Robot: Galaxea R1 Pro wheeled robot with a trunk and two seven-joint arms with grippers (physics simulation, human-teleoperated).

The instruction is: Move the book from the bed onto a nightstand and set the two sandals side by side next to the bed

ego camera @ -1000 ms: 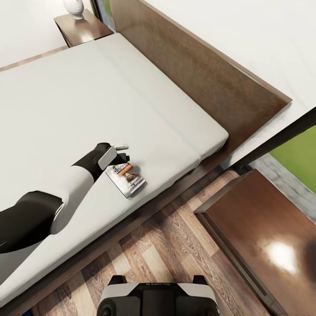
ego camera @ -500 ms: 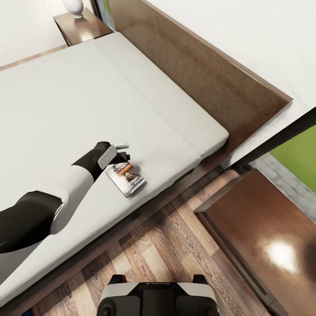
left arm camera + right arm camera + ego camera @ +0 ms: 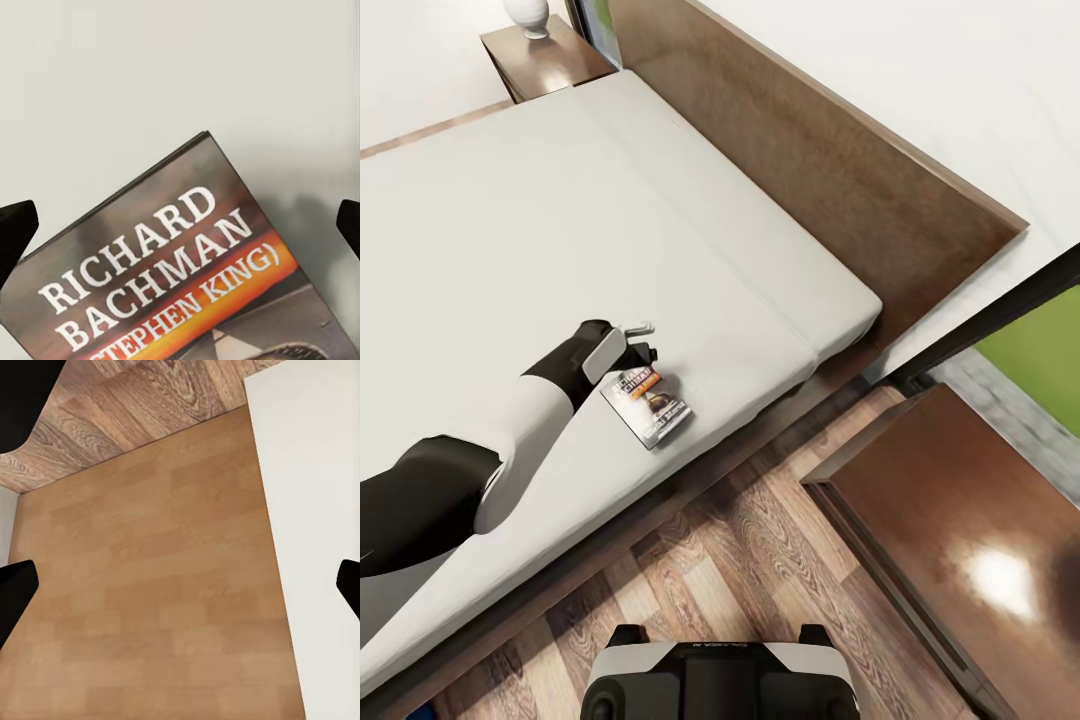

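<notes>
A: Book (image 3: 648,405), thin dark paperback, white "RICHARD BACHMAN" lettering over an orange band: where does it lie?
B: Flat on the plain light grey mattress of the low bed (image 3: 510,230), near the bed's near edge, cover up. Left wrist view gives the same cover (image 3: 180,277) lying on the grey surface.
A: Left gripper (image 3: 638,340)?
B: At the book's top edge, the black and white arm reaching across the mattress. Jaws spread wide; black fingertips (image 3: 15,229) stand at either side of the wrist picture, nothing between them but book and mattress.
A: Right gripper (image 3: 180,585)?
B: Released too, tips apart over a tan wooden panel (image 3: 150,585), a white surface beside it.
A: Surroundings?
B: Dark brown wooden headboard (image 3: 830,190); glossy dark brown nightstand (image 3: 970,540) just beside the bed, a second (image 3: 545,62) at the far side bearing a white vase (image 3: 527,17); wood-plank floor (image 3: 760,570).
</notes>
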